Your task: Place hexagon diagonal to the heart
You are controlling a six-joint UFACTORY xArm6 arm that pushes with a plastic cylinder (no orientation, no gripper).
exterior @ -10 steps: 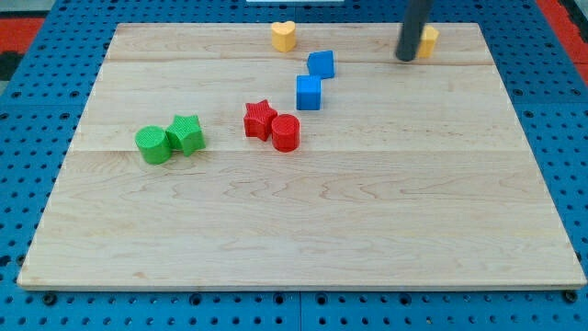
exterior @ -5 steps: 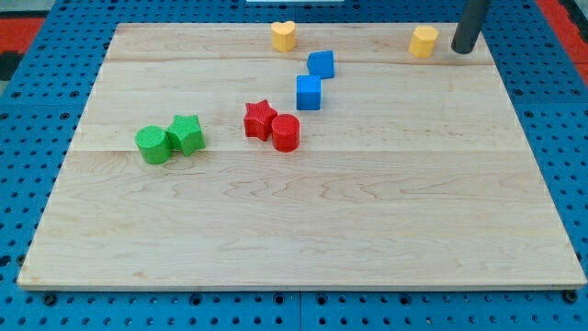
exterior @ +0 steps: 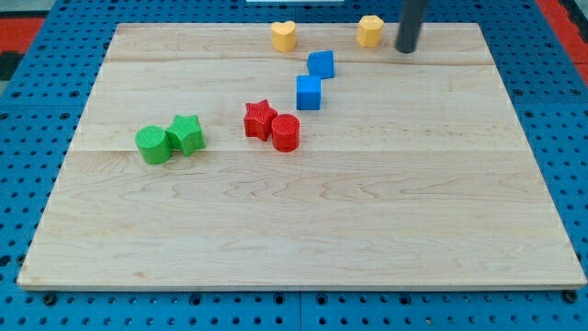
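My tip (exterior: 405, 49), with no pincer, is sitting just right of the yellow plastic hexagon block (exterior: 370, 29); the push toward the yellow plastic heart block (exterior: 283, 36) is under way, and next needs nudging the hexagon downward, off the heart's row.

My tip (exterior: 406, 50) ends a plain, dark grey, seemingly smooth round rod.

Yellow hexagon (exterior: 370, 30) sat flat at the view's top edge of the wooden surface (exterior: 303, 211), right of centre. Yellow heart (exterior: 283, 36) lay flat near the same edge, well apart to the hexagon's left, roughly level with it.
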